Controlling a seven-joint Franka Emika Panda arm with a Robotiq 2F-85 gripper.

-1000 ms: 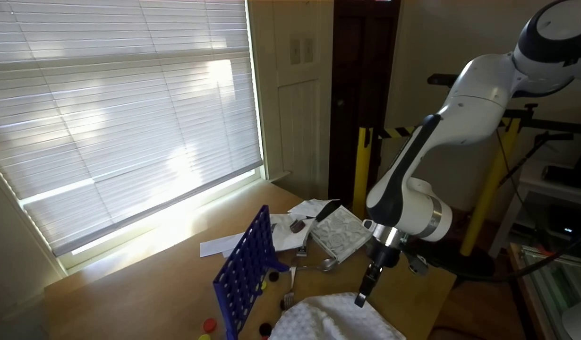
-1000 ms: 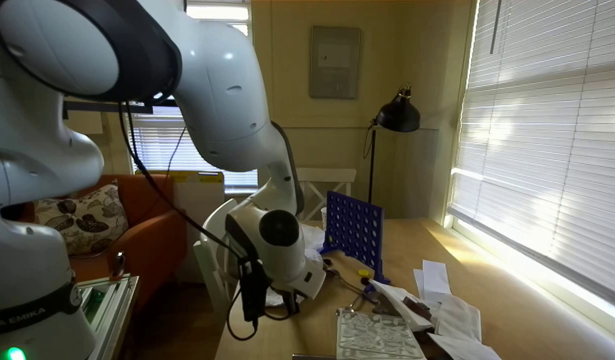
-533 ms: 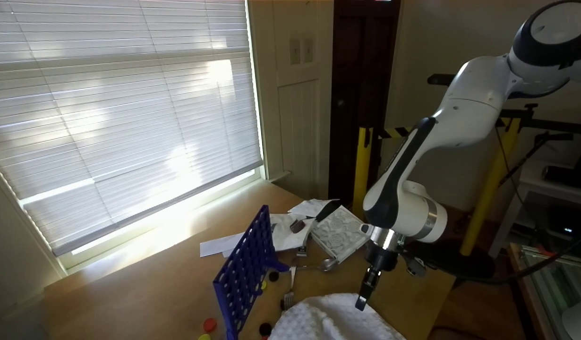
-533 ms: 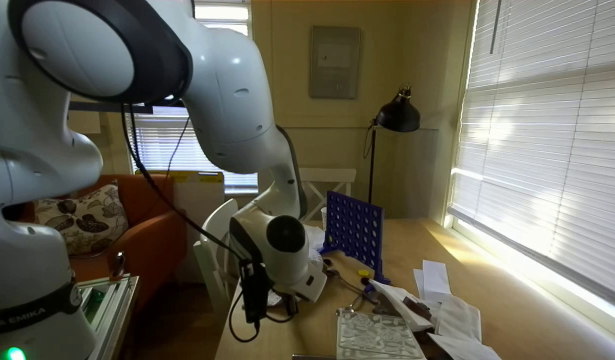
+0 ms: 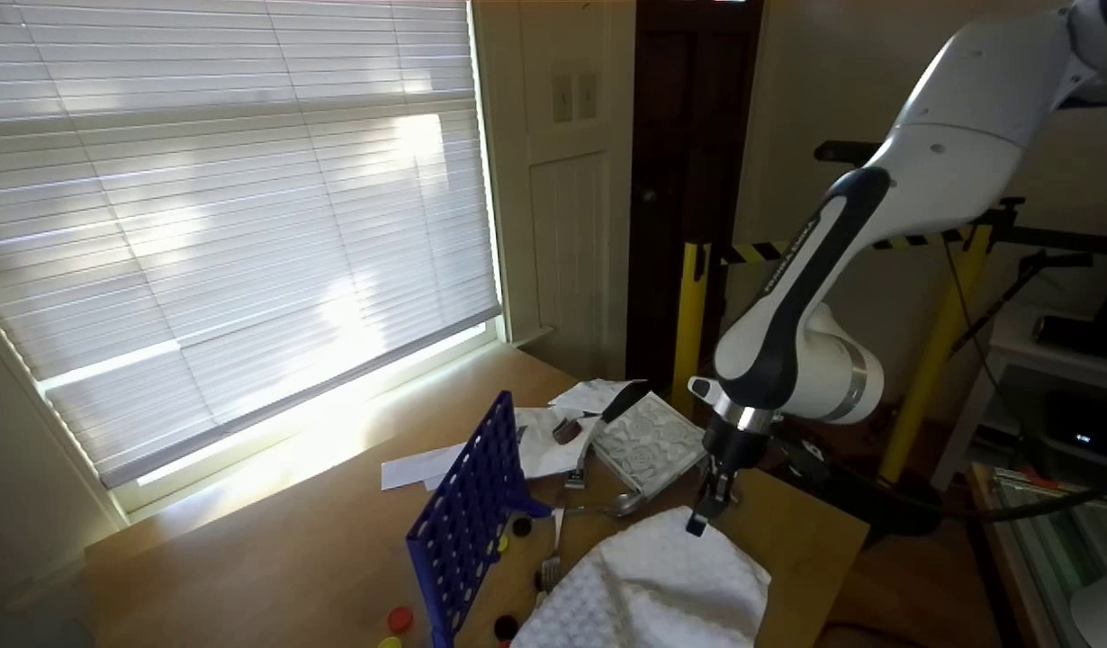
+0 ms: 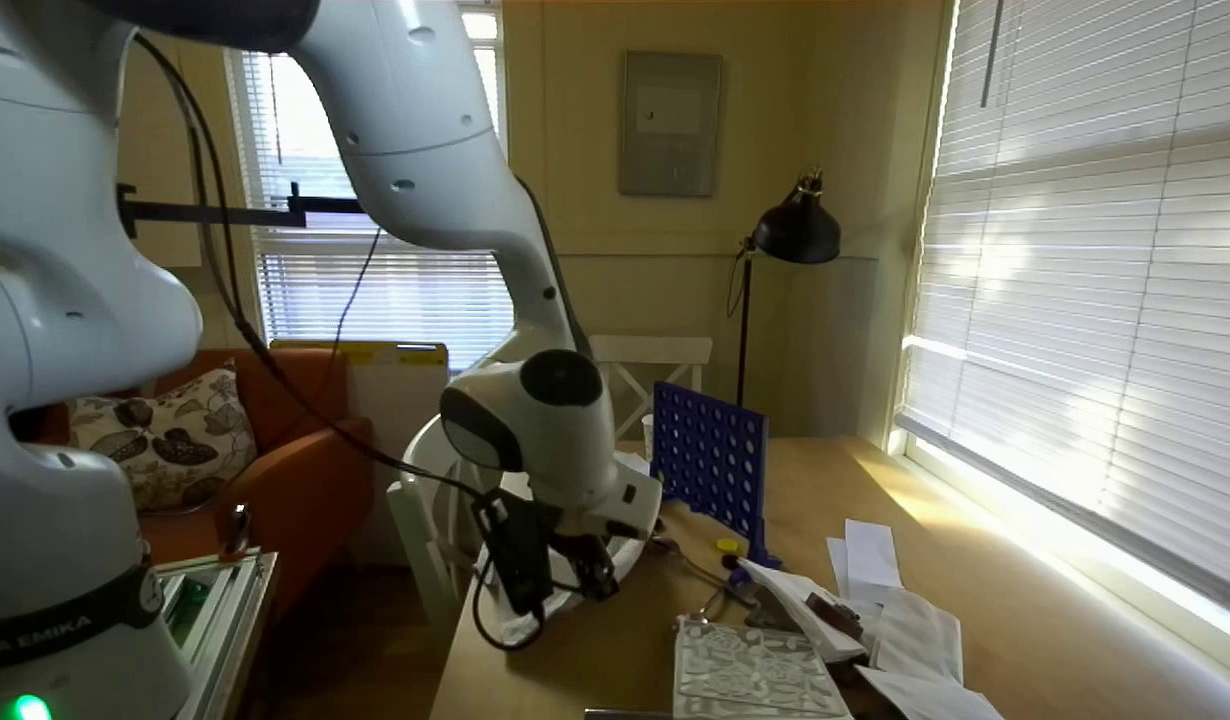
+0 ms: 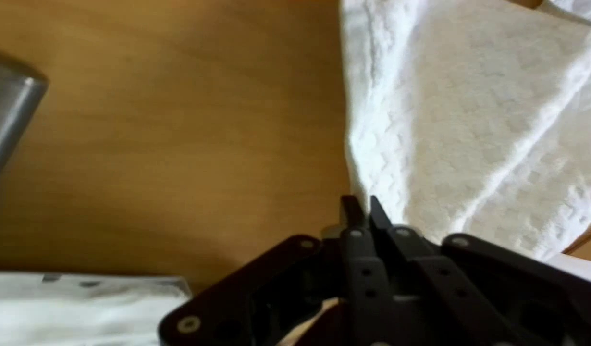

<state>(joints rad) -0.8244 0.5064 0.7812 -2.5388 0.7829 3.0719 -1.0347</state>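
We see the gripper (image 7: 362,206) pinching the white cloth (image 7: 468,120) at its edge; we judge the grasp done, while setting the cloth down and letting go remain

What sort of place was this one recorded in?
Most likely a room in a home, though I can't tell which room. An orange armchair with a patterned cushion stands in the background, and a blue game rack sits on the wooden table.
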